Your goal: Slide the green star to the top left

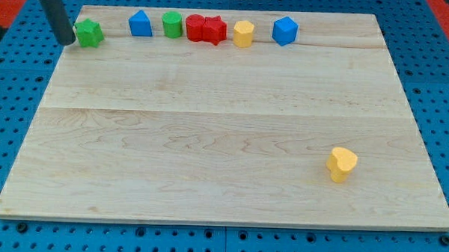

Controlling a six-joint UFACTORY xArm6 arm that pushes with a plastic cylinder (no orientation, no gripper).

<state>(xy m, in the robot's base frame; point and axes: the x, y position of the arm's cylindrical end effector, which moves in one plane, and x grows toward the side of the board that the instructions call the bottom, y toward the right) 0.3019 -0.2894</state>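
Observation:
The green star lies near the board's top left corner. My tip is the lower end of the dark rod that comes down from the view's top left. It stands just left of the green star, touching or nearly touching it, at the board's left edge.
A row runs along the top edge to the star's right: a blue block, a green cylinder, two red blocks side by side, a yellow block, a blue block. A yellow block lies at the lower right. The wooden board sits on a blue pegboard.

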